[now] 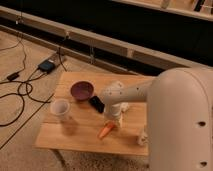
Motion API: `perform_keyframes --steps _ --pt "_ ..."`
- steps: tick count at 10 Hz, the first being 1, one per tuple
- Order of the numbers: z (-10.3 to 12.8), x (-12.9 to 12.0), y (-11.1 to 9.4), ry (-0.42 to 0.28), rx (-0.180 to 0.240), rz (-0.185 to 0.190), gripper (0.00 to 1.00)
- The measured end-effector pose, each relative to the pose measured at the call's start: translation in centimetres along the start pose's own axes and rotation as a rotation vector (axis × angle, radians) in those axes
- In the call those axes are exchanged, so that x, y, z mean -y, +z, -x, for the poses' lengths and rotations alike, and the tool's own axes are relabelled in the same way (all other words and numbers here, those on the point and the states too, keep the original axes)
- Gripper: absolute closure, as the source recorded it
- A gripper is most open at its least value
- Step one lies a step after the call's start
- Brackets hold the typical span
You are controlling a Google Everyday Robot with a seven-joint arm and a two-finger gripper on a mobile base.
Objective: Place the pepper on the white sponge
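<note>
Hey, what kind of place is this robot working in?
Probably a lab or test area, not a home: a small wooden table on speckled floor, with loose cables and a power brick beside it. The end effector hangs by the pepper mid-table.

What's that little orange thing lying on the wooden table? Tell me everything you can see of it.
That is the pepper: small, elongated and carrot-like, orange, tapering toward its lower left end. It lies flat and slanted on the wooden table, near the front edge. The robot's gripper hangs just above its upper right end. Whether the two touch cannot be told.
</note>
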Motion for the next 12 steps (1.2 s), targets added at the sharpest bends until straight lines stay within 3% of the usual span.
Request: perform_keyframes --steps 6,9,12 --pt "1.1 -0.2 -0.2 -0.01 -0.016 0.032 0.98" --pt "2.1 -0.4 -1.8 -0.039 -0.004 0.05 1.0" --pt "2.9 -0.8 -4.3 -0.118 0.006 0.046 1.0"
